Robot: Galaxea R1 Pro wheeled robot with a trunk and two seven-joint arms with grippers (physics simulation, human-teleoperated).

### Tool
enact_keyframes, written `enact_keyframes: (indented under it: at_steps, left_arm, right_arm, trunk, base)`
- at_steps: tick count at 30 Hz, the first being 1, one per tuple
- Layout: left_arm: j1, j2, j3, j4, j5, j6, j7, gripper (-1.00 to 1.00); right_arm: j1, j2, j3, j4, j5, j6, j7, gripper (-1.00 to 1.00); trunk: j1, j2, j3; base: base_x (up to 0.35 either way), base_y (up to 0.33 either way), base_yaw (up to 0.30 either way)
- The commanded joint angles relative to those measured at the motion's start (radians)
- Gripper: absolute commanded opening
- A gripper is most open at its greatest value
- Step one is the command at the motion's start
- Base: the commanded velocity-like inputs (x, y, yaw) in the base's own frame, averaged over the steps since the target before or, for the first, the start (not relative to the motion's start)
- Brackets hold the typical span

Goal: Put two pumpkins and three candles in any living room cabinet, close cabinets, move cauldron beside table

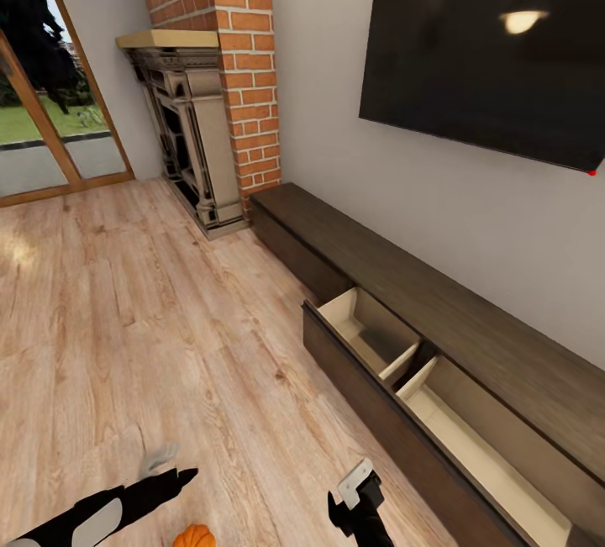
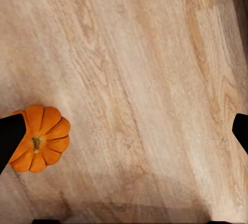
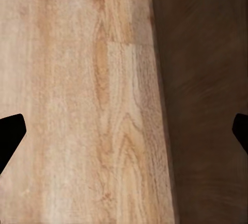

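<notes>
- The left hand [image 2: 124,131] is hanging over the floor [image 1: 126,320], fingers wide apart and holding nothing.
- The right hand [image 3: 124,131] is also gaping and empty, hovering where the floor is meeting the cabinet [image 1: 470,320] front.
- A pumpkin [image 2: 40,138] is lying on the floor with its stem up, just beside one left finger [image 2: 10,136].
- The head view is showing the cabinet along the wall with two drawers [image 1: 370,333] standing open.

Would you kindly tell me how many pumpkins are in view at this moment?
1. The pumpkin lies on the wood floor beside the left gripper. The second pumpkin may be out of frame; the open cabinet drawers look empty where visible.
</notes>
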Motion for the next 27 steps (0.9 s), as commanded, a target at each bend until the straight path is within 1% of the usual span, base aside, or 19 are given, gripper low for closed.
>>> enact_keyframes:
  at_steps: [1, 2, 4, 8, 11, 15, 27]
  left_arm:
    - [0.002, 0.0, 0.0, 0.0, 0.0, -0.001, -0.005, 1.0]
    - [0.007, 0.001, 0.0, 0.002, 0.001, -0.002, -0.02, 1.0]
    - [0.016, 0.003, 0.001, 0.027, 0.004, -0.003, -0.08, 1.0]
    - [0.02, 0.002, 0.003, 0.108, 0.005, -0.004, -0.213, 1.0]
    - [0.021, 0.001, 0.005, 0.143, 0.005, -0.004, -0.266, 1.0]
    - [0.021, 0.0, 0.005, 0.159, 0.005, -0.005, -0.29, 1.0]
    - [0.021, -0.004, 0.005, 0.162, 0.006, -0.005, -0.296, 1.0]
  right_arm:
    - [0.0, 0.0, 0.0, 0.0, 0.0, -0.004, 0.0, 1.0]
    - [0.0, 0.0, 0.0, 0.0, -0.001, -0.009, 0.0, 1.0]
    - [0.0, 0.001, 0.0, 0.0, -0.001, -0.014, -0.001, 1.0]
    - [0.0, 0.003, 0.0, 0.0, -0.001, -0.016, -0.001, 1.0]
    - [0.0, 0.003, 0.0, 0.001, -0.001, -0.016, -0.001, 1.0]
    - [0.0, 0.003, 0.0, 0.001, -0.001, -0.017, -0.001, 1.0]
    - [0.015, 0.002, 0.0, 0.001, -0.001, -0.019, 0.0, 1.0]
  trunk:
    - [0.0, 0.0, 0.0]
    - [0.0, 0.0, 0.0]
    - [0.0, 0.0, 0.0]
    - [0.0, 0.0, 0.0]
    - [0.0, 0.0, 0.0]
    - [0.0, 0.0, 0.0]
    - [0.0, 0.0, 0.007]
  base:
    - [0.0, 0.0, 0.0]
    - [0.0, 0.0, 0.01]
    - [0.0, 0.0, 0.15]
    - [0.0, 0.0, 0.25]
    - [0.0, 0.0, 0.28]
    - [0.0, 0.0, 0.288]
    - [0.0, 0.0, 0.285]
